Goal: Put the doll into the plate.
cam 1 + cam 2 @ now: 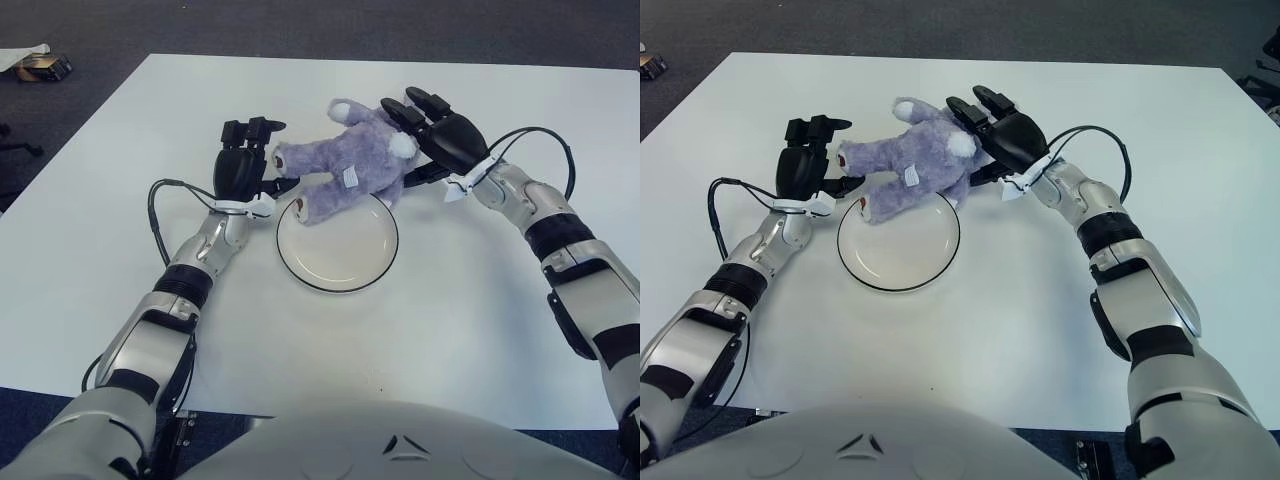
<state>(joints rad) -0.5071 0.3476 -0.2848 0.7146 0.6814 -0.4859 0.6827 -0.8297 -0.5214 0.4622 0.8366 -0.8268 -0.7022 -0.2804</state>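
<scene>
The purple plush doll (352, 170) lies on its side at the far rim of the white plate (338, 245), with one foot over the edge, so it is not in the plate yet. The left hand (243, 168) waits open by the doll's feet and the right hand (432, 135) lies spread open on its head, probably so both can hem it in. The counter (480, 320) is plain white, with dark carpet (300, 25) around it.

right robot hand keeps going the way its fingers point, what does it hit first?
Most likely the doll: the right robot hand points toward the robot's left, fingers open at the doll's head. Contact can't be confirmed; depth is unclear. The plate sits nearer the robot, off that line.
</scene>
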